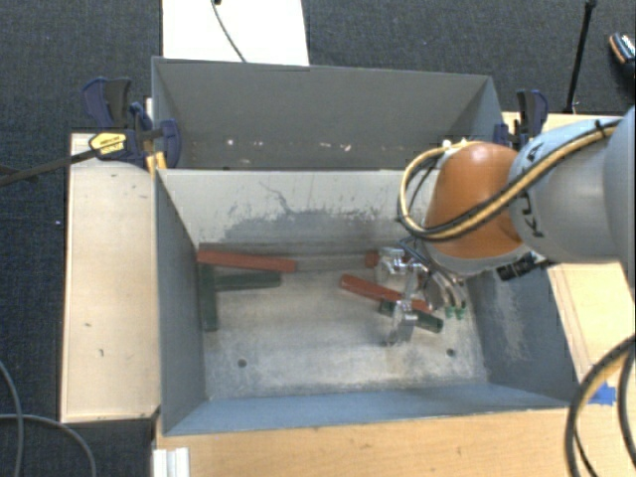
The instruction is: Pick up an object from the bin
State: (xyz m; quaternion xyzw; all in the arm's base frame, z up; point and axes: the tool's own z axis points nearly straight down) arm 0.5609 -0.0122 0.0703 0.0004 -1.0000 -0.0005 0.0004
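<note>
While the claw (400, 324) is hanging low over the floor of the bin (298, 202), a short red-brown bar (366, 288) is lying slantwise just to the claw's left. Its near end is running in beside or under the claw; can't tell which. Whether the claw is released or clenched isn't showing from this angle, so I'm not guessing. A dark green bar (429, 323) is poking out just to the claw's right, below the wrist. Well off to the claw's left, a longer red-brown bar (246, 260) and a dark green L-shaped piece (211, 291) are sitting together. Re handling: the short bar is looking like a stiff painted block, prob. light, not fragile, maybe a bit slick on its faces. I'm judging the best hold as across its narrow width, near mid-length, so it isn't swinging or tipping out.
</note>
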